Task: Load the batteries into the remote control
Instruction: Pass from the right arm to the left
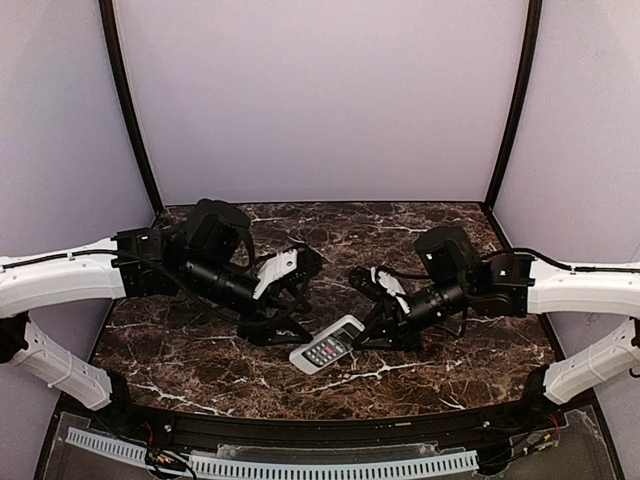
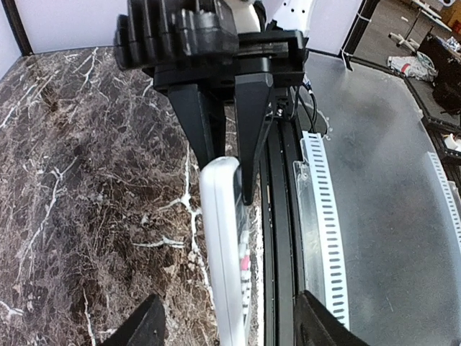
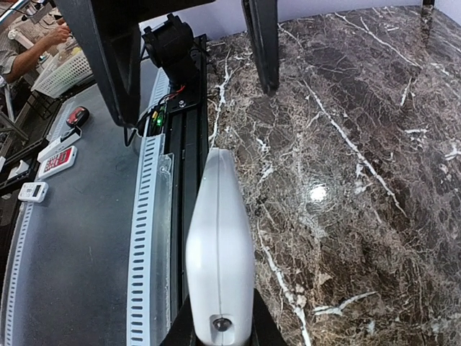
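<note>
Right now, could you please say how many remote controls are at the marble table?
1: the remote control sits front centre of the table, one end held in the right gripper; others may be hidden.

No text, brand, number or sign is legible in any view. The remote control (image 1: 327, 345) shows rows of buttons on its face in the top view, but any marks on them are too small to read. In the right wrist view, a small white device (image 3: 32, 191) and a red-faced item (image 3: 56, 161) lie beyond the table's left edge. Any lettering on them is blurred beyond reading.
</note>
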Robot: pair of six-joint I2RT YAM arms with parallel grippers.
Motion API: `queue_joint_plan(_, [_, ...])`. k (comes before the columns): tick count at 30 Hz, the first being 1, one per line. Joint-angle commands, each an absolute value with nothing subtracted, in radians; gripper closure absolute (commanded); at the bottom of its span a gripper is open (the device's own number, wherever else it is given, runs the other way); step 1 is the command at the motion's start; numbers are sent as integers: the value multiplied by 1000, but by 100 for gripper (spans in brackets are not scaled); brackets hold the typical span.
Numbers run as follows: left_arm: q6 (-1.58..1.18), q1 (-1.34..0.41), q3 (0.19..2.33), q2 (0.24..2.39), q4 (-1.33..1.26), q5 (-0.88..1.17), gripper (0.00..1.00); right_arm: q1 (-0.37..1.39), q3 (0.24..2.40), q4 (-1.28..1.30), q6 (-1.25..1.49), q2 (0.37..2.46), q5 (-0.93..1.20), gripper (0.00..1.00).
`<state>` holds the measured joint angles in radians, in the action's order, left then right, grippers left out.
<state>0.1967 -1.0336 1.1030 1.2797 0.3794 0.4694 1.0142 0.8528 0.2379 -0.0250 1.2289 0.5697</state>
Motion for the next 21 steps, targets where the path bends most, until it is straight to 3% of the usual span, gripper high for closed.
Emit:
queue_joint_plan(1, [229, -1051, 1161, 1357, 445, 450, 41, 1011, 897, 231, -1, 1232, 612, 100])
queue_joint_plan(6, [218, -1070, 1195, 1410, 438, 440, 54, 1012, 901, 237, -1, 1243, 620, 100])
queue_joint_plan(21, [154, -1075, 1239, 1470, 390, 522, 71, 1012, 907, 243, -1, 1257, 614, 100])
